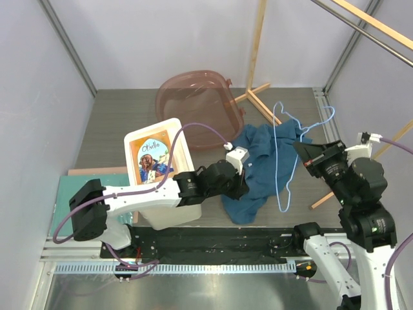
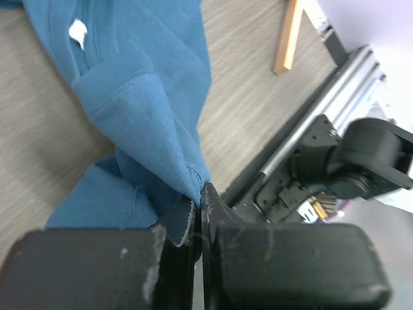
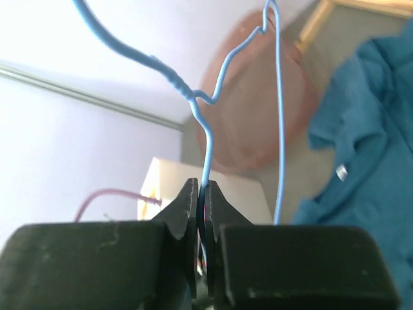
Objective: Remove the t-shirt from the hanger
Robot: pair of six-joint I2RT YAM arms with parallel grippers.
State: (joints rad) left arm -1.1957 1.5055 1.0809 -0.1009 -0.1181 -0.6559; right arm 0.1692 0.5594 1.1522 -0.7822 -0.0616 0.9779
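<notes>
Nearest the lens, the left claw [image 2: 199,216] was pressed together on a folded edge of the shirt [image 1: 258,165], with only a thin lip of cloth caught between its tips. A white box [image 1: 158,161] stood just left of that claw, touching the arm behind it. From the pinch the shirt ran away and to the right across the bench [image 1: 116,126], lying between the two claws in a loose, rumpled heap: plain teal knit, limp, with stitched hems and a small white tag showing. The hanger [image 1: 276,148] crossed it, one long side over the cloth and its lower corner past the near edge. The right claw [image 3: 201,200] was clamped on the thin blue wire just below the twisted neck.

The wire looked mostly free of the cloth, though I could not tell whether any part was threaded through an opening. If so, pulling the hanger away could snag and drag the shirt out of the left claw's shallow pinch. The thin wire might also swivel or slide between the right tips.
</notes>
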